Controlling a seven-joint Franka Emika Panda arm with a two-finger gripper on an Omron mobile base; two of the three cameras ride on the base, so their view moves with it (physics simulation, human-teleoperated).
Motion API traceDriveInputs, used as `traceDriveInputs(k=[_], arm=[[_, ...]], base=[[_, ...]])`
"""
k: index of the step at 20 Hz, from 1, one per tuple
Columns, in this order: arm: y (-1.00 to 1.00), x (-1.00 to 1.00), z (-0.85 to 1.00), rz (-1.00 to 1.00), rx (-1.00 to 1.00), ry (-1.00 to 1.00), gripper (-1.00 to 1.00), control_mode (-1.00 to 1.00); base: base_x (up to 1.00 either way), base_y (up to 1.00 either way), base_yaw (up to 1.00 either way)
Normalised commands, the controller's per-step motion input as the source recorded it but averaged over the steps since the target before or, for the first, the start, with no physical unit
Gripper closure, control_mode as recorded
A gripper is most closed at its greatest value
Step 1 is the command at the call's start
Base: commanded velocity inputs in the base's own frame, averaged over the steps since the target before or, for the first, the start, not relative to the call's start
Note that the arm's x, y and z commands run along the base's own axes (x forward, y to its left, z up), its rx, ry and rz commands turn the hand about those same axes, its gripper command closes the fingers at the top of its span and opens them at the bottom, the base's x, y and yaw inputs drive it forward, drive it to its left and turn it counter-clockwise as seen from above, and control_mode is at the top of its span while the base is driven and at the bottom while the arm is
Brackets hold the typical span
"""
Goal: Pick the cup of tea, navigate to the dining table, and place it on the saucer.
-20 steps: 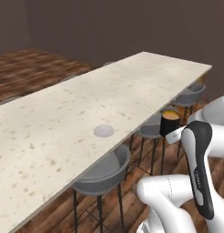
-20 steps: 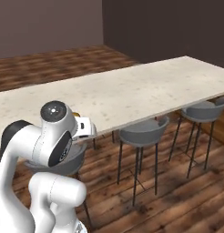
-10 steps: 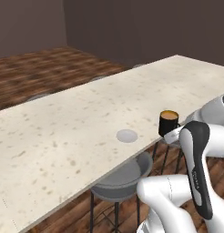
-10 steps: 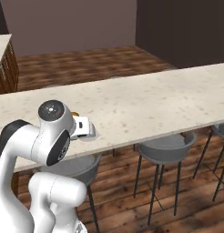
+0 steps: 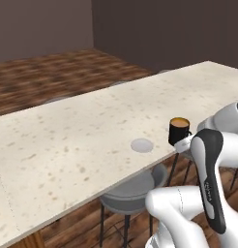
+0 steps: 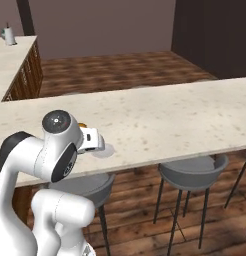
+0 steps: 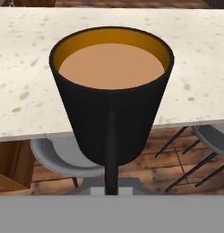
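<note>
I've got the cup (image 5: 179, 131) clamped by its handle, gripper (image 7: 111, 184) shut tight on it, tea level w/ no spill. Cup's in the air at the table's (image 5: 67, 140) near edge, above a stool (image 5: 128, 191). Saucer (image 5: 142, 145) sits on the table just inside that edge, near the cup but apart.

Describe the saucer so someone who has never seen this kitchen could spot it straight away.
Start at the long speckled cream dining table. Near its front edge, above a grey stool, lies the saucer, a flat pale round disc. It is smooth and unspeckled, and sits just left of the black cup of tea.
</note>
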Motion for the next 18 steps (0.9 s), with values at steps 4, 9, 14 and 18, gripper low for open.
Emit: traceDriveInputs(k=[4, 9, 14, 18], arm=[[0.00, 0.00, 0.00, 0.00, 0.00, 0.00, 1.00, 1.00], [0.00, 0.00, 0.00, 0.00, 0.00, 0.00, 1.00, 1.00], [0.00, 0.00, 0.00, 0.00, 0.00, 0.00, 1.00, 1.00], [0.00, 0.00, 0.00, 0.00, 0.00, 0.00, 1.00, 1.00]], base=[[0.29, 0.00, 0.20], [0.28, 0.00, 0.19], [0.10, 0.05, 0.04], [0.00, 0.00, 0.00]])
